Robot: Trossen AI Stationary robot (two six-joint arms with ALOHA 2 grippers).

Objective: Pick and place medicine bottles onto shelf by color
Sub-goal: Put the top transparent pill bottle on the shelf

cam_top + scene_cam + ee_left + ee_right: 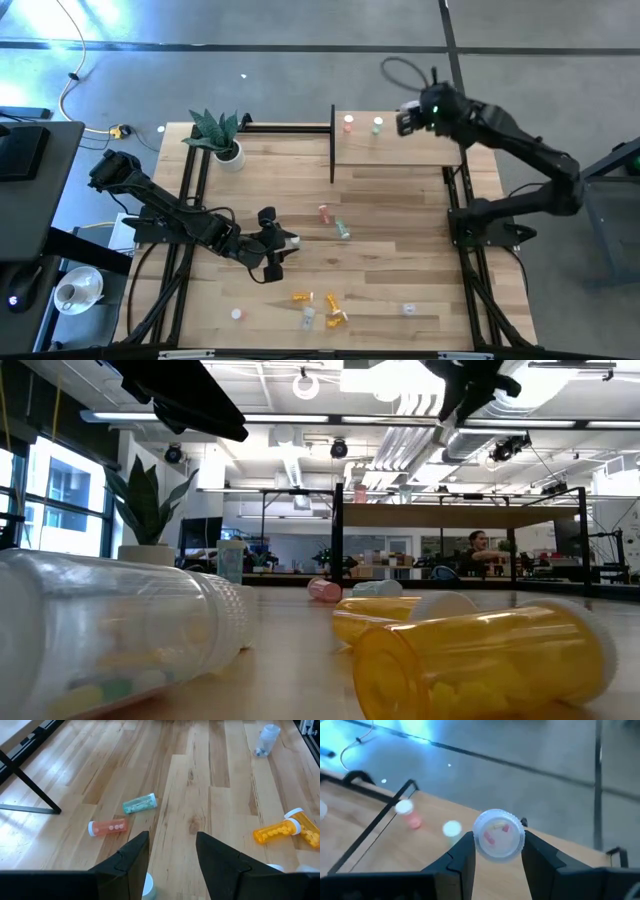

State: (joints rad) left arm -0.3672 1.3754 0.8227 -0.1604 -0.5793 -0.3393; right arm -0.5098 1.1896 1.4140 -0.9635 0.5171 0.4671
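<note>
The shelf (400, 150) stands at the table's far right. A red bottle (348, 124) and a green bottle (377, 124) stand upright on it; both also show in the right wrist view, red (408, 815) and green (451, 828). My right gripper (408, 120) is over the shelf beside the green bottle, shut on a clear bottle (498, 839). My left gripper (172, 865) is part open, well above the table's middle. A white-capped bottle (148, 887) stands on the table below its fingers. A red bottle (107, 827) and a green bottle (140, 803) lie on their sides ahead of it. My right gripper pinches the clear bottle's sides (476, 842) between its two fingers, coming from the table's right. The bottle's round end faces the wrist camera and shows pink pills inside. The bottle is clear of the shelf board. My left gripper: no finger touches the white-capped bottle.
Three orange bottles (302, 297) (330, 300) (337, 318) and clear ones (308, 318) (408, 310) lie near the table's near edge, with one small white-capped bottle (237, 314) to their left. A potted plant (222, 140) stands at the far left. A person (478, 550) sits in the room beyond.
</note>
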